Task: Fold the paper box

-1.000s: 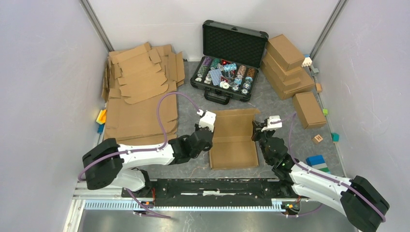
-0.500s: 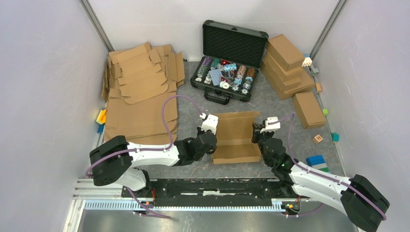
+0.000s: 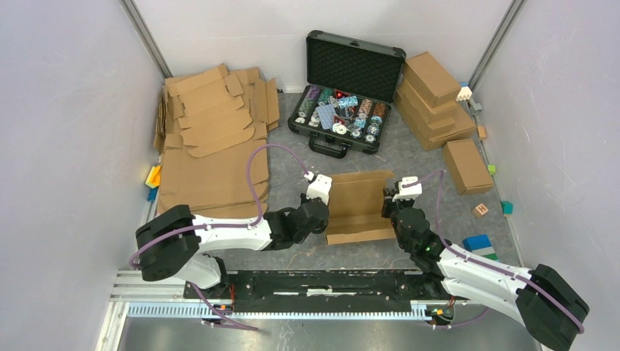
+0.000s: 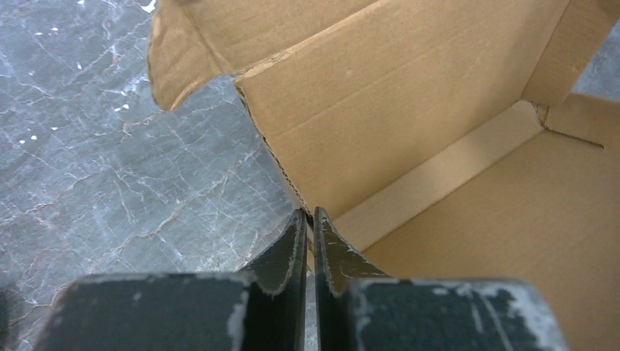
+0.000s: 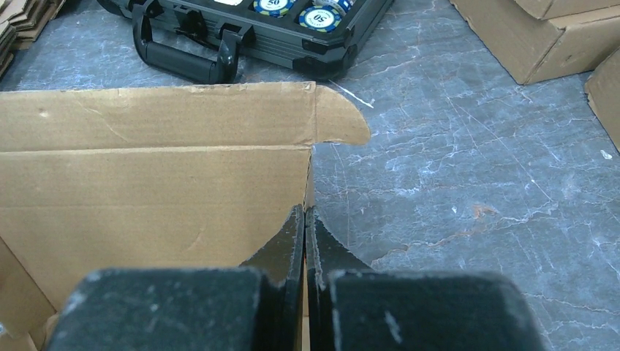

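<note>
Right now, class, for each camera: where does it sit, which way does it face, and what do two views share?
Top external: above, behind the bases, looking down at both arms and the paper box.
Left wrist: on the left arm, facing along the left gripper into the box.
Right wrist: along the right gripper, toward the case.
Shared: the box.

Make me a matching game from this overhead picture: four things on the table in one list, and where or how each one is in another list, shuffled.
1. paper box
2. black case
3. flat cardboard sheets
4. finished boxes

A. stacked at the far right
B. piled at the far left
C. lid open, chips inside
D. centre, walls partly raised

Pairs: 1-D, 2-C, 3-B, 4-A
</note>
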Available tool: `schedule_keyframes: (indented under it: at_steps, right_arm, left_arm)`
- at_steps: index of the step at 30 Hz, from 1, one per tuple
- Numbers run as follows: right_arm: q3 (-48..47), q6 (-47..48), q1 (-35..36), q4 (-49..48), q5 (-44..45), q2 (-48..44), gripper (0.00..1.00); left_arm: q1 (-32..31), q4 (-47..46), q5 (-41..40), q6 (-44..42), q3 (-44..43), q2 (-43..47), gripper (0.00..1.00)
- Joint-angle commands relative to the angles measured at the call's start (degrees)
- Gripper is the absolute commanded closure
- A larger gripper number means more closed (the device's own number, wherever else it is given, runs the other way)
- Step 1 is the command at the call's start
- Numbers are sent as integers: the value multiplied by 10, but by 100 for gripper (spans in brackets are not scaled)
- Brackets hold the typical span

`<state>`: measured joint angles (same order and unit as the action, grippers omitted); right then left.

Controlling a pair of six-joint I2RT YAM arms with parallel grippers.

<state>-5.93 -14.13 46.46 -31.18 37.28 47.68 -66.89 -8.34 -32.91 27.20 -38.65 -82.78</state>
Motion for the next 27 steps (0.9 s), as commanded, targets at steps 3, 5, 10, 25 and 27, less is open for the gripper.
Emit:
schedule_keyframes:
  at_steps: [3, 5, 10, 25, 27]
  right_arm:
    - [-8, -15, 14, 34, -35, 0, 100]
    - [-8, -16, 14, 37, -31, 0, 100]
    - [-3, -9, 14, 33, -31, -7, 100]
    - [8, 6, 14, 13, -42, -11, 100]
    - [9, 8, 14, 11, -45, -12, 100]
  left_arm:
    - [2, 4, 97, 49, -41, 43, 78]
    - [14, 28, 122, 56, -44, 61, 71]
    - [55, 47, 198, 73, -24, 124, 55]
    - [121, 198, 273, 38, -71, 230, 38]
    - [153, 221, 300, 21, -97, 226, 36]
